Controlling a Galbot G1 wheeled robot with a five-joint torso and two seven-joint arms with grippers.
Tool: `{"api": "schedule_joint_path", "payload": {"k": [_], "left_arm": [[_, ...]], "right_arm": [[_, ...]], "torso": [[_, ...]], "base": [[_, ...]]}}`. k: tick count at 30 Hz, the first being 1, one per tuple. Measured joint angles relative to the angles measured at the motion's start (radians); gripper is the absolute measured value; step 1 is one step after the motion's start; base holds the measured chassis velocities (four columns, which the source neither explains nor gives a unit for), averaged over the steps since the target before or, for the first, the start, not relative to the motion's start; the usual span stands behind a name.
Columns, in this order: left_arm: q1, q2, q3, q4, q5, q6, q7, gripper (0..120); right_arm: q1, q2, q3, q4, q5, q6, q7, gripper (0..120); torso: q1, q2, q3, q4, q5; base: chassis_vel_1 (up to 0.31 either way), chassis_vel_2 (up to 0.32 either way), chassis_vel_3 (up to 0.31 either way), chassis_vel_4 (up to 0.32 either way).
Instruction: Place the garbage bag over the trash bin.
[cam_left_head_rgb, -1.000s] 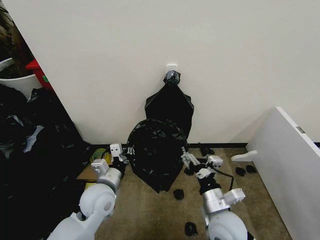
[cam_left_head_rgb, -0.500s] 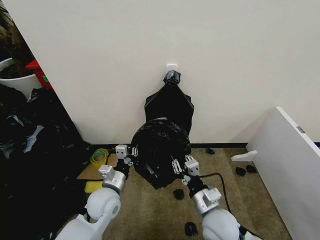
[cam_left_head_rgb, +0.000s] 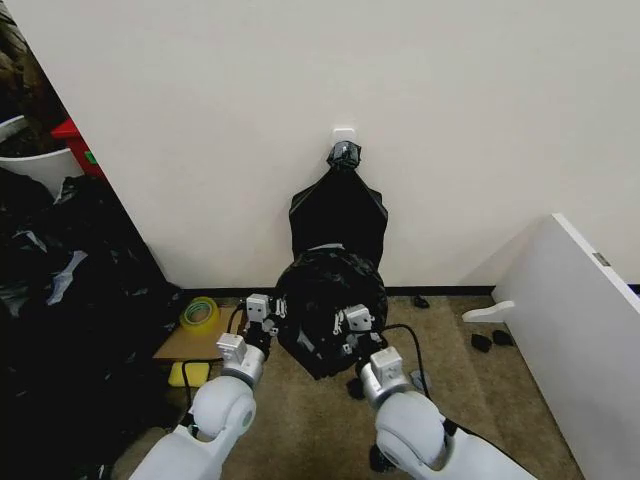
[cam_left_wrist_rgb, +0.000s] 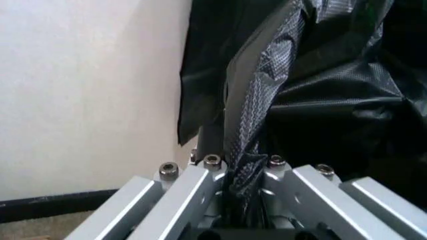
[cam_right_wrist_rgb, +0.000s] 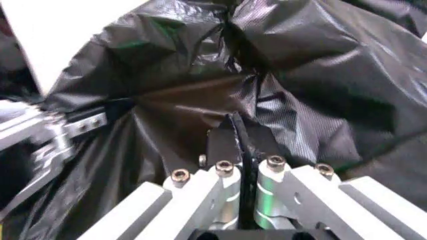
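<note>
The bag (cam_left_head_rgb: 330, 305) is pinched in both closed end effectors, the left end effector (cam_left_head_rgb: 268, 312) on one side fold and the right end effector (cam_left_head_rgb: 350, 322) on the other, with the black bulk bunched between and just beyond them above the floor. The bin is hidden under the plastic, if present at all. A tear or slip is judged likely if the thin film is pulled apart unevenly.

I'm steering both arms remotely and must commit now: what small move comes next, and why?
Probably spread the grippers apart a little. The left gripper and right gripper are each shut on the garbage bag, which hangs bunched between them by the wall; a white edge shows at its top, so the mouth likely needs widening.
</note>
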Motion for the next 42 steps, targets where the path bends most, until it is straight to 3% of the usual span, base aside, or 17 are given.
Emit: {"api": "schedule_joint_path", "payload": {"k": [10,22,25,33,42], "left_arm": [[0.008,-0.009,0.016,0.008,0.033,-0.012,-0.004,1],[0.038,-0.001,0.021,-0.018,0.074,-0.019,-0.006,1],[0.04,0.004,0.014,-0.018,0.074,-0.019,-0.007,1],[0.039,0.01,0.009,-0.007,0.07,-0.018,-0.011,1],[0.044,0.011,0.017,-0.031,0.07,-0.021,-0.003,1]], "right_arm": [[0.113,0.06,-0.018,-0.127,0.061,-0.126,0.128,0],[0.199,0.122,-0.015,-0.304,0.001,-0.137,0.162,0],[0.183,0.121,-0.014,-0.305,-0.062,-0.114,0.152,0],[0.118,0.089,-0.049,-0.199,-0.065,-0.022,0.063,0],[0.097,0.077,-0.091,-0.205,-0.029,-0.055,0.065,0]], "torso": [[0.0,0.0,0.0,-0.0001,-0.0001],[0.0,0.0,0.0,0.0001,0.0],[0.0,0.0,0.0,0.0,0.0],[0.0,0.0,0.0,-0.0002,0.0],[0.0,0.0,0.0,-0.0001,0.0]], "base": [[0.0,0.0,0.0,0.0],[0.0,0.0,0.0,0.0],[0.0,0.0,0.0,0.0],[0.0,0.0,0.0,0.0],[0.0,0.0,0.0,0.0]]}}
